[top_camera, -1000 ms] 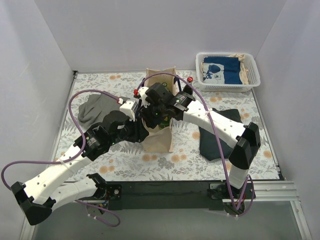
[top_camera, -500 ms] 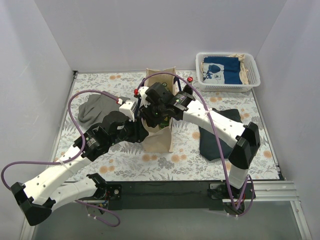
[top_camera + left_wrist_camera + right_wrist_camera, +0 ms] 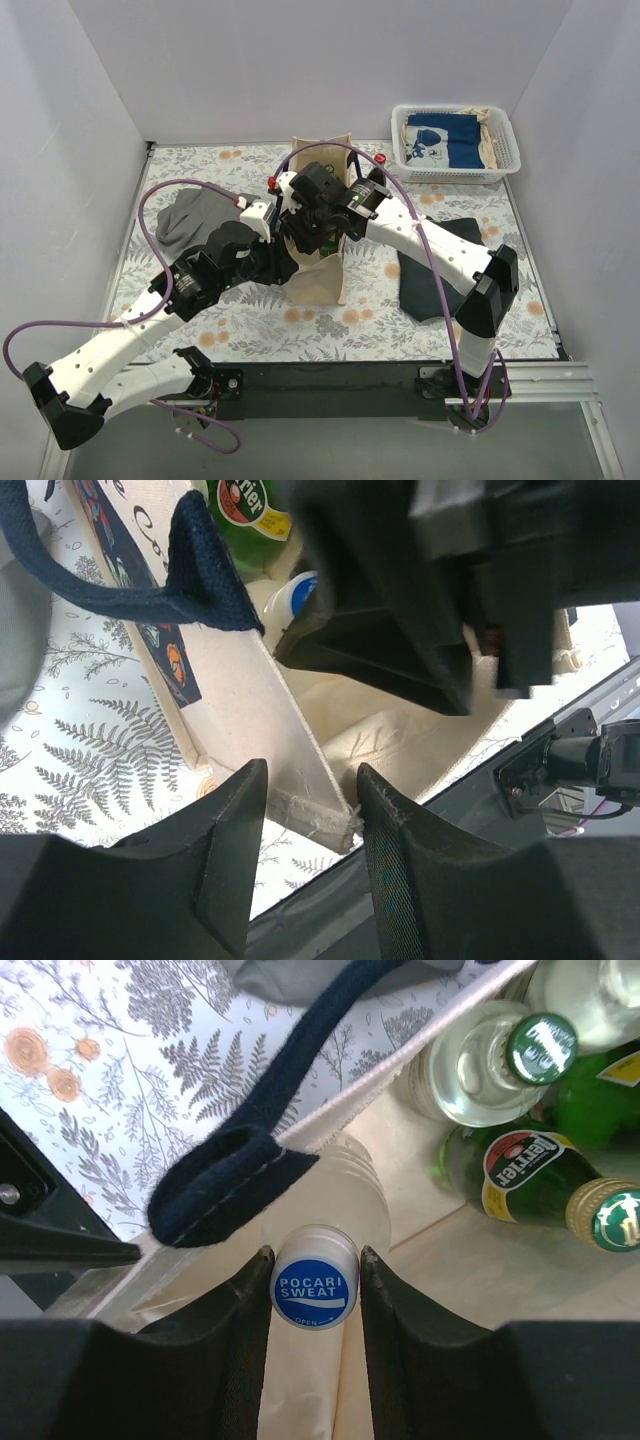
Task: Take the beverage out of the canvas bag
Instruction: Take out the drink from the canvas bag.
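The canvas bag [image 3: 318,278] stands upright mid-table, cream with navy handles [image 3: 250,1175]. Inside it, the beverage [image 3: 314,1290] is a clear bottle whose white cap reads Pocari Sweat. My right gripper [image 3: 314,1257] reaches down into the bag [image 3: 316,232], and both of its fingers press against the sides of that cap. My left gripper [image 3: 310,805] is at the bag's left side [image 3: 283,262], part open around the rim of the cream wall [image 3: 255,705]. A green Perrier bottle [image 3: 530,1175] and a clear bottle with a green cap [image 3: 490,1060] also stand in the bag.
A white basket [image 3: 456,165] holding blue and cream cloths sits at the back right. A dark cloth [image 3: 440,268] lies right of the bag. A grey cloth [image 3: 190,220] lies to its left. White walls close in the floral table [image 3: 360,315].
The right gripper's fingers have closed in on the bottle cap. Both arms have barely shifted, and the left gripper around the bag's rim is unchanged.
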You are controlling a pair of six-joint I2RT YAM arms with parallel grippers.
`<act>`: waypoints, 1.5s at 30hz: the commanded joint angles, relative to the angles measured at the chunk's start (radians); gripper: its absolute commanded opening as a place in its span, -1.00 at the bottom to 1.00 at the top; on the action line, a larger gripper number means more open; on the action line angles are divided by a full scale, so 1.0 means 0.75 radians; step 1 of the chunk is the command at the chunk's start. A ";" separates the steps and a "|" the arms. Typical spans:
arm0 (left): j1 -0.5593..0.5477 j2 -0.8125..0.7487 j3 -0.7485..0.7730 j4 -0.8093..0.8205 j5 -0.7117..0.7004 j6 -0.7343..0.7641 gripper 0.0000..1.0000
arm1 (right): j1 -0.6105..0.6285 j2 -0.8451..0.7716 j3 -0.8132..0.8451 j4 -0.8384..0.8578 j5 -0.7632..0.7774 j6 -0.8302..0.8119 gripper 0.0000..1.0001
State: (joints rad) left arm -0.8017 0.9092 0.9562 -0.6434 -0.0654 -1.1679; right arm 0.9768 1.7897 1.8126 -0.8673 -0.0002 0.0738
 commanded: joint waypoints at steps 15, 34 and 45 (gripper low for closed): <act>-0.005 0.013 0.012 -0.081 -0.046 0.029 -0.17 | 0.009 -0.108 0.273 0.054 -0.006 0.020 -0.97; -0.005 0.023 0.044 -0.073 -0.129 0.025 -0.10 | 0.011 -0.194 0.285 0.111 0.148 0.045 -0.97; -0.005 0.027 0.063 -0.077 -0.191 0.003 0.27 | 0.009 -0.235 0.328 0.117 0.125 0.051 -0.97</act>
State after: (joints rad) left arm -0.8024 0.9310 0.9768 -0.6510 -0.1516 -1.1645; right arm 0.9775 1.7107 1.9678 -0.9115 0.1009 0.1017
